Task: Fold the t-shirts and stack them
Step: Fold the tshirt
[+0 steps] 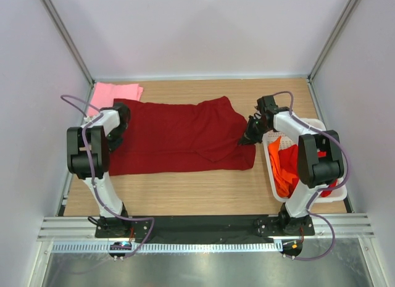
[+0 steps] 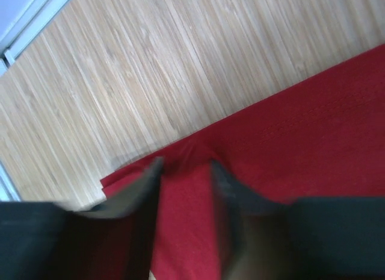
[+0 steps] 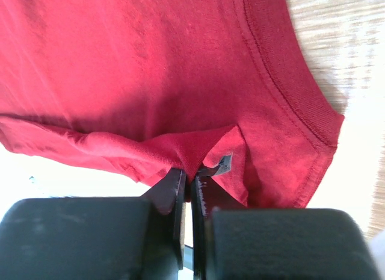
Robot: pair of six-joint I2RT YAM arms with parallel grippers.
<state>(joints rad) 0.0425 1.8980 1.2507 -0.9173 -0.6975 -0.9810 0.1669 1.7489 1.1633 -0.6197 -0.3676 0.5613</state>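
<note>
A maroon t-shirt [image 1: 185, 136] lies spread across the middle of the table. My right gripper [image 3: 191, 171] is shut on a pinched fold of its cloth near the collar [image 3: 289, 69], at the shirt's right end [image 1: 250, 137]. At the shirt's left edge, my left gripper [image 2: 185, 171] has its jaws apart, and the maroon cloth [image 2: 301, 129] lies flat under and between the blurred fingers [image 2: 144, 189]. A light pink t-shirt [image 1: 114, 92] lies folded at the back left. An orange t-shirt [image 1: 285, 166] sits crumpled in the basket.
A white slotted basket [image 1: 270, 152] stands at the right edge of the table, beside the right arm. Grey walls close in the table on the left, back and right. Bare wood [image 1: 197, 191] shows in front of the maroon shirt.
</note>
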